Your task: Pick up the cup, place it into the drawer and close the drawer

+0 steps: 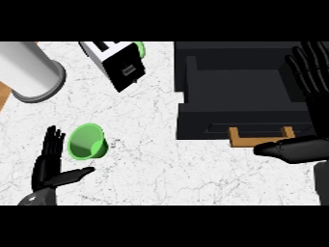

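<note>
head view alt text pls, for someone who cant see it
A green cup sits on a white marble counter, with the robot's open left hand just to its left, fingers straight. To the right stands an open black drawer with a wooden handle, the open right hand beside its right edge.

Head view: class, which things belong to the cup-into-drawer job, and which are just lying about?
Job: green cup, black drawer standing open, left robot hand, right robot hand.
Lying about: white cylinder, black-and-white box.
</note>
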Available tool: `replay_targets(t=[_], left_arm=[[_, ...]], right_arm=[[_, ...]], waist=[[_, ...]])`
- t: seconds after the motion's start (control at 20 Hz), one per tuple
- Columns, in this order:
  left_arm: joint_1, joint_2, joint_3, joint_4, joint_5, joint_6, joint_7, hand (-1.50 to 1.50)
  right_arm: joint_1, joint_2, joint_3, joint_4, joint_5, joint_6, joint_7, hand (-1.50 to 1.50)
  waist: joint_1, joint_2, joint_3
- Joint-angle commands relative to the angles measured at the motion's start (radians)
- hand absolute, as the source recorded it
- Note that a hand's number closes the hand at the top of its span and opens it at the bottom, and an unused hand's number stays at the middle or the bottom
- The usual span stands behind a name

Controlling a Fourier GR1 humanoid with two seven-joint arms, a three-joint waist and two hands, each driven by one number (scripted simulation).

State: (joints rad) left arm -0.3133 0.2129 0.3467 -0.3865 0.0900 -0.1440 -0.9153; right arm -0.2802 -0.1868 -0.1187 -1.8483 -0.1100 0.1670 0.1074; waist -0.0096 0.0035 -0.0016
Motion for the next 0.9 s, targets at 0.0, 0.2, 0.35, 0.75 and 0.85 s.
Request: replay_targets(t=[0.0,0.2,0.35,0.75,0.85], left_arm=[[-0.060,-0.004,0.002,0.166,-0.026,0.014,-0.128,-1.50],[-0.127,0.005,0.022,0.213,-0.013,0.020,-0.116,-1.50],[-0.134,-0.003,0.017,0.223,-0.024,0.027,-0.147,-1.50],[-0.154,-0.024,0.002,0.231,-0.039,0.004,-0.169,-1.50],[-0.160,-0.028,0.013,0.244,-0.027,-0.057,-0.148,-1.50]], right_arm=[[-0.001,-0.007,0.004,-0.018,-0.006,0.011,0.024,-1.50],[-0.009,-0.013,-0.009,0.014,-0.018,0.029,-0.011,-1.50],[-0.020,0.014,0.027,-0.059,0.009,-0.025,0.076,-1.50],[-0.065,-0.057,-0.055,0.019,-0.064,0.041,0.064,-1.50],[-0.009,-0.032,-0.044,0.009,-0.037,0.036,0.004,-1.50]], waist=[[-0.004,0.001,-0.001],[-0.009,0.003,-0.001],[-0.014,0.004,-0.002],[-0.015,0.008,-0.003],[-0.020,0.010,-0.003]])
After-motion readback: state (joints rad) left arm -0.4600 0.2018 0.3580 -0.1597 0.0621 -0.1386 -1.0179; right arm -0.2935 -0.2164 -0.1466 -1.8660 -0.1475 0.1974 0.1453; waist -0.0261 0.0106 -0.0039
